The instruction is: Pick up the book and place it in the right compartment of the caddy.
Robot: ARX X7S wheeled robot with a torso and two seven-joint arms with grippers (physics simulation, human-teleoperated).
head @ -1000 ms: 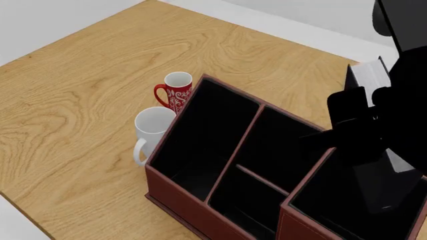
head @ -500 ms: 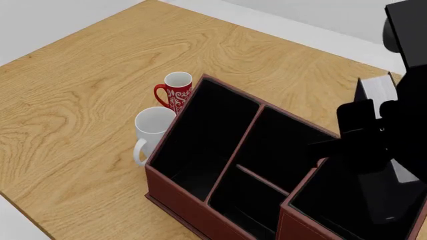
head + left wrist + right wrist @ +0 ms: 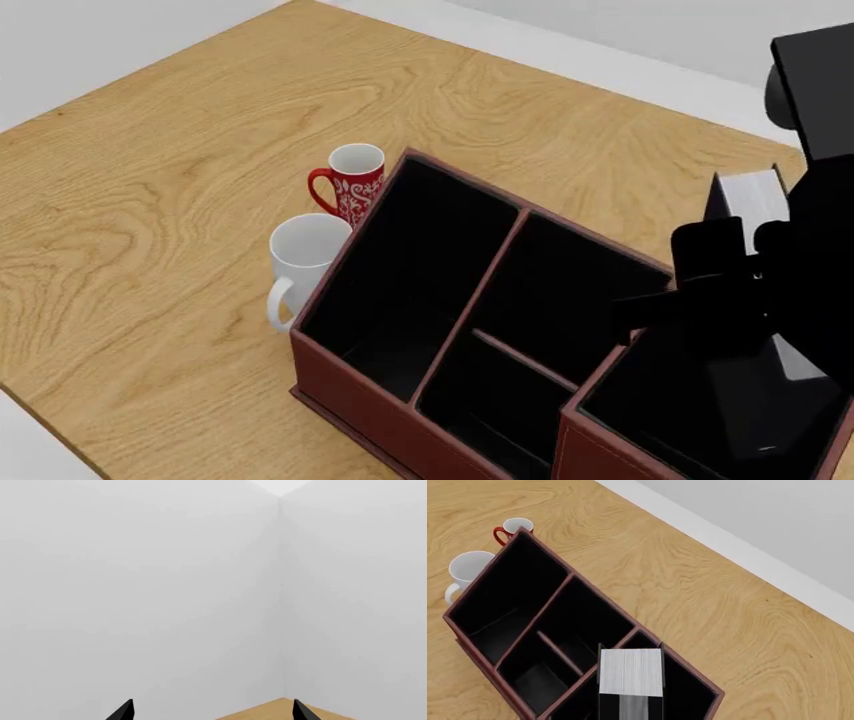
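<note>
The right gripper (image 3: 630, 707) holds the book (image 3: 631, 672) tight between its fingers, with the white pages showing. The book hangs just above the right compartment (image 3: 694, 410) of the caddy (image 3: 400, 395). That compartment is at the caddy's raised end. A red mug (image 3: 351, 183) and a white mug (image 3: 304, 255) stand beside the caddy's other end, on the table (image 3: 160, 180). The left gripper (image 3: 212, 711) is away from the caddy. Its fingers are spread apart and hold nothing.

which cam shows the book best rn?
Right wrist: the book, white page edges up, sits over the caddy. Head view shows its top and lower part, with the middle behind the gripper. Left wrist shows none of it.
</note>
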